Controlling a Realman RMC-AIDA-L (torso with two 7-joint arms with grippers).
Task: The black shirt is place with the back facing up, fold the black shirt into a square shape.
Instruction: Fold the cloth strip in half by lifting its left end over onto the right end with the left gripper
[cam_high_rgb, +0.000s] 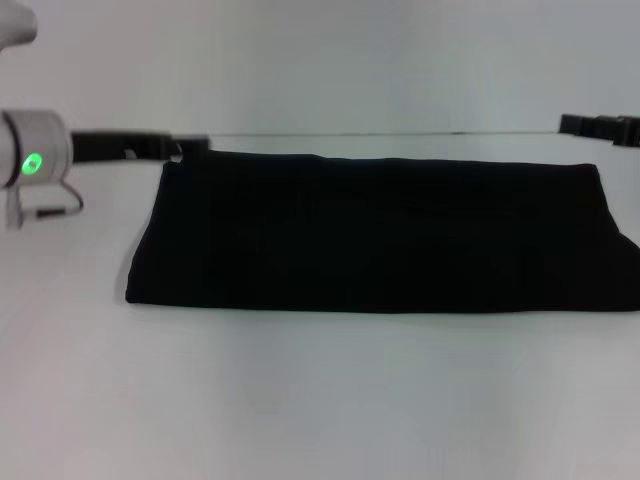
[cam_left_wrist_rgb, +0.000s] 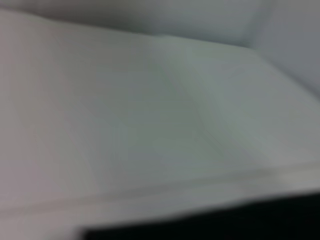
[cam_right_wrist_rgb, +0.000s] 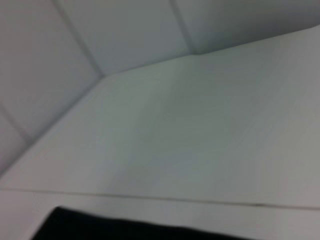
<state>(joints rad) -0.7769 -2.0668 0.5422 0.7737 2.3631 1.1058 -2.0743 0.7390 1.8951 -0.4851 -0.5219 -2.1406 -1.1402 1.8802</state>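
Shirt lies folded with both grippers at its far corners; right one not gripping, left one's grip unclear.

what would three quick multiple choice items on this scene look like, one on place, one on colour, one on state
1. Where is the left gripper?
A. at the shirt's far left corner
B. at the shirt's near edge
C. over the shirt's middle

2. What colour is the light on the left arm?
A. red
B. green
C. blue

3. How does the black shirt lie on the white table?
A. spread out with sleeves showing
B. crumpled in a heap
C. folded into a long flat band

Answers:
1 A, the head view shows it reaching in at that far corner; the right gripper sits by the far right corner.
2 B, it glows green.
3 C, a wide, straight-edged strip with no sleeves in sight.
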